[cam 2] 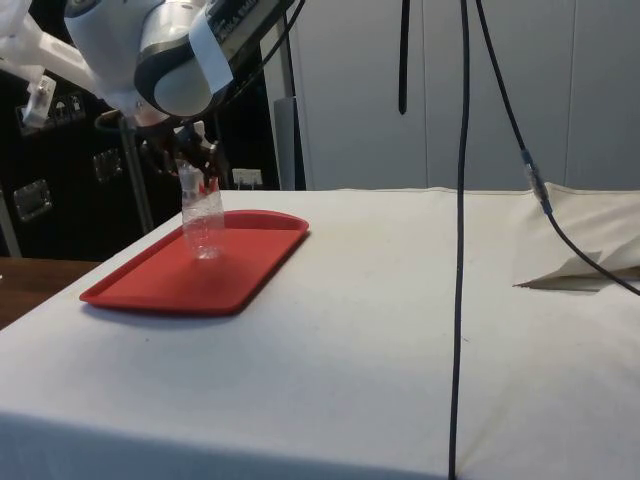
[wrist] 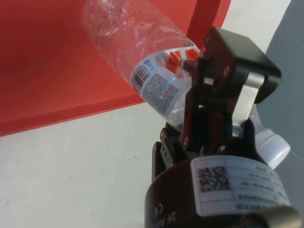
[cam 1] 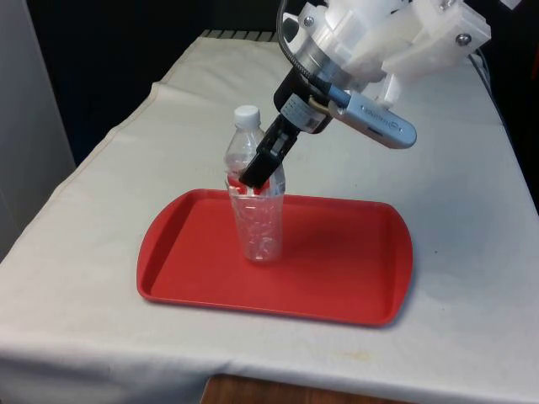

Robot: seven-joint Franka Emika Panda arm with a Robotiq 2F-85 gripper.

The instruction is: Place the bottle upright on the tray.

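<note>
I see the desk (cam 1: 472, 278) under its white cloth, running from the near edge to the far end. On it, toward the near side and slightly to the front view's left, lies the red tray (cam 1: 354, 278), flat, with a raised rim. The white arm (cam 1: 370, 34) comes in from above at the far right and slants down toward the tray. The clear plastic bottle (cam 1: 259, 227) stands with its base on the tray's left half, nearly upright, white cap (cam 1: 246, 114) on top, leaning slightly. The black end effector (cam 1: 261, 168) is clamped on the bottle's upper body at the label, just below the shoulder; the wrist view shows a finger (wrist: 204, 118) pressed against the label (wrist: 159, 85). In the side view the bottle (cam 2: 203, 220) stands on the tray (cam 2: 150, 285) under the end effector (cam 2: 195, 165).
</note>
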